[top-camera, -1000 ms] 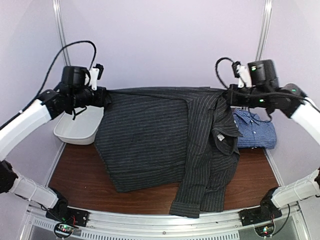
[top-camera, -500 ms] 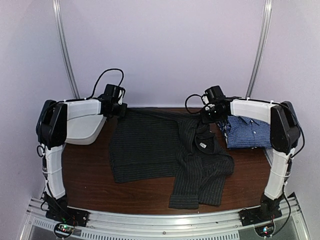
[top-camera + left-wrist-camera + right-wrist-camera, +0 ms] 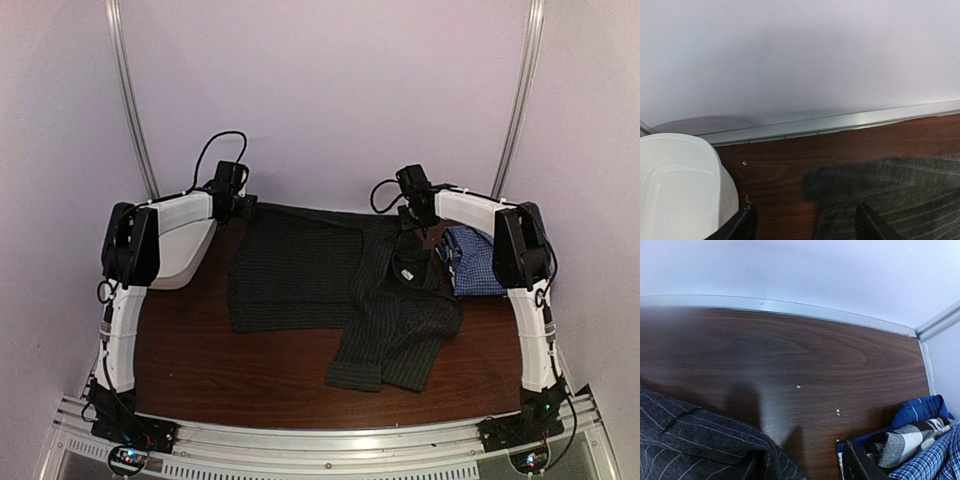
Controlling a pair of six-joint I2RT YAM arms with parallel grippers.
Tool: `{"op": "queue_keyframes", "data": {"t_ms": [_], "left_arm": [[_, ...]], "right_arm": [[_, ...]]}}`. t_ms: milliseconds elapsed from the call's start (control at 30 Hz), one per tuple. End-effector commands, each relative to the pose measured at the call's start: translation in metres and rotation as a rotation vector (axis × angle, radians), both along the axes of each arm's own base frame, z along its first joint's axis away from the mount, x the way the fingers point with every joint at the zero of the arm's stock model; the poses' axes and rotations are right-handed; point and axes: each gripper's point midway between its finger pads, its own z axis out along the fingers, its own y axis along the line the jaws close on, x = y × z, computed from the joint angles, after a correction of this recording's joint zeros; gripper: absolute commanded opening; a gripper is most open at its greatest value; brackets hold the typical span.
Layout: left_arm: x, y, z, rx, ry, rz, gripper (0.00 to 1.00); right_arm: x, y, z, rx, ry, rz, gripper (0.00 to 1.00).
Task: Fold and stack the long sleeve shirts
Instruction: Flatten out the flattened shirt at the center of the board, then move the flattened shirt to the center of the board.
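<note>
My left arm (image 3: 180, 210) and right arm (image 3: 470, 210) reaching to the far side, elbows bent high, wrists low, left pincer (image 3: 804, 210) parted and empty, right pincer (image 3: 413, 220) parted

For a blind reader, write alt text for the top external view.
A black pinstriped shirt lies spread across a brown table, one side folded over. Both arms reach to its far edge, the left gripper and right gripper over its far corners. A white tub sits at far left, a blue check shirt at right.
</note>
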Motion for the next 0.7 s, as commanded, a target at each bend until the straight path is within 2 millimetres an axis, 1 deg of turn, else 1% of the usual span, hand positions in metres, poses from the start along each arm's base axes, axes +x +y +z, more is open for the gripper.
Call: {"op": "queue_keyframes", "data": {"t_ms": [0, 67, 133, 167, 200, 233, 333, 367, 400, 467, 500, 567, 667], "left_arm": [[0.001, 0.018, 0.025, 0.011, -0.036, 0.067, 0.82], [-0.007, 0.017, 0.037, -0.018, -0.043, 0.059, 0.88], [-0.018, 0.013, 0.043, -0.063, -0.038, 0.035, 0.92], [-0.025, 0.01, 0.046, -0.094, -0.035, 0.017, 0.93], [-0.034, 0.006, 0.045, -0.127, -0.027, -0.006, 0.93], [-0.042, 0.001, 0.049, -0.167, -0.027, -0.037, 0.94], [-0.074, -0.019, 0.043, -0.288, -0.01, -0.133, 0.95], [-0.086, -0.026, 0.037, -0.318, 0.005, -0.166, 0.95], [-0.096, -0.037, 0.039, -0.356, -0.005, -0.215, 0.95], [-0.12, -0.058, 0.032, -0.413, 0.002, -0.304, 0.95], [-0.133, -0.073, 0.026, -0.434, 0.022, -0.352, 0.95], [-0.155, -0.095, 0.009, -0.455, 0.066, -0.42, 0.95], [-0.182, -0.12, -0.019, -0.441, 0.132, -0.48, 0.94]], "right_arm": [[-0.006, -0.044, 0.054, -0.14, -0.072, -0.141, 0.59], [-0.015, -0.045, 0.067, -0.122, -0.091, -0.14, 0.66], [-0.026, -0.043, 0.075, -0.095, -0.106, -0.121, 0.77], [-0.032, -0.043, 0.074, -0.083, -0.108, -0.11, 0.81], [-0.038, -0.042, 0.075, -0.077, -0.108, -0.1, 0.83], [-0.043, -0.043, 0.073, -0.074, -0.103, -0.095, 0.85], [-0.054, -0.048, 0.066, -0.094, -0.075, -0.1, 0.86], [-0.059, -0.049, 0.063, -0.097, -0.061, -0.099, 0.86], [-0.064, -0.046, 0.059, -0.086, -0.05, -0.085, 0.86], [-0.075, -0.03, 0.054, -0.026, -0.038, -0.015, 0.85], [-0.083, -0.02, 0.049, 0.01, -0.03, 0.026, 0.84], [-0.102, -0.001, 0.04, 0.08, -0.007, 0.095, 0.83], [-0.131, 0.027, 0.024, 0.173, 0.039, 0.184, 0.82]]}}
